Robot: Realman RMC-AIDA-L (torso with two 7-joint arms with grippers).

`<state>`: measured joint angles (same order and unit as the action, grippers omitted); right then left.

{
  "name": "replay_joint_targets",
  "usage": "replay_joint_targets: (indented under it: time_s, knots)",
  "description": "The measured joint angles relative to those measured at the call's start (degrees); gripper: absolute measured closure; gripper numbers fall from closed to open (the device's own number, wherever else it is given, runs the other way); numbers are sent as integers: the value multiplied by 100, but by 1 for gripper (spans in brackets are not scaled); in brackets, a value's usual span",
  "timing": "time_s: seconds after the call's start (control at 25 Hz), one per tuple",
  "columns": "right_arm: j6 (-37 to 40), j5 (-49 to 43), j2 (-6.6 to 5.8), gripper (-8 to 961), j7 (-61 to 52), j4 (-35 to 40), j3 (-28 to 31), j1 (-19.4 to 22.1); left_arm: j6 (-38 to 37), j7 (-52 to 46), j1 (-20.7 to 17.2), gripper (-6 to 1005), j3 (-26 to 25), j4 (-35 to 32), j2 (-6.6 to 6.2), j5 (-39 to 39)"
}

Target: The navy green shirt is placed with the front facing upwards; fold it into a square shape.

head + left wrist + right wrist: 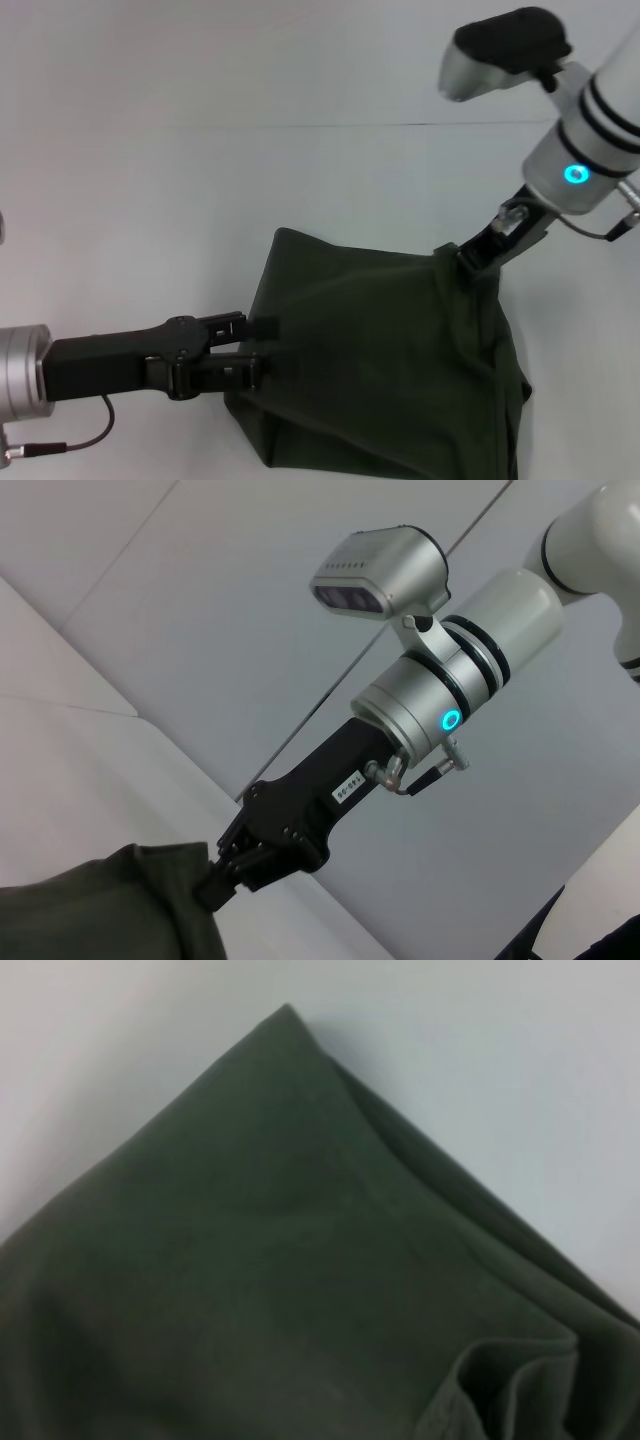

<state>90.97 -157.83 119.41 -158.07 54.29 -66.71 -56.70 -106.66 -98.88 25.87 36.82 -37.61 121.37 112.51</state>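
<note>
We see the navy green shirt (pixel 390 370) lying partly folded on the white counter (pixel 150 180), in the near right part of the head view, with only plain green fabric facing up. The right pincer (pixel 468 262) is clamped on the far right corner of the shirt and lifts that corner slightly off the counter, so the fabric rises to a peak there. The left wrist view confirms this grip: the right pincer (pixel 212 885) is closed on a raised fold of the shirt (pixel 110 910). The left pincer (pixel 262 350) reaches in from the left at the shirt's left edge, its fingers wide open and raised above that edge. The right wrist view shows one pointed corner of the shirt (pixel 290 1240) against the counter (pixel 500 1080)
</note>
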Motion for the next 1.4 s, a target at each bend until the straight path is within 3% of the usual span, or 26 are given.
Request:
replay_joint_targets:
  time_s: [0.4, 0.8, 1.08, 1.2, 1.4]
  knots:
    - [56, 8, -200, 890, 163, 355, 728, 697, -17, 0, -4, 120, 0, 0, 0, -1]
    - [-302, 19, -215, 830, 556, 332, 1424, 1131, -129, -22, 11, 122, -38, -9, -18, 12]
    - [-486, 81, -216, 788, 719, 338, 1880, 1222, -494, -133, -7, 123, -211, -61, -73, 81]
    - [-428, 477, -260, 770, 1049, 344, 2471, 1274, -721, -234, -17, 124, -418, -132, -104, 357]
    - [-469, 2079, -418, 693, 1763, 124, 3246, 1687, -745, -236, -63, 125, -438, -165, -76, 893]
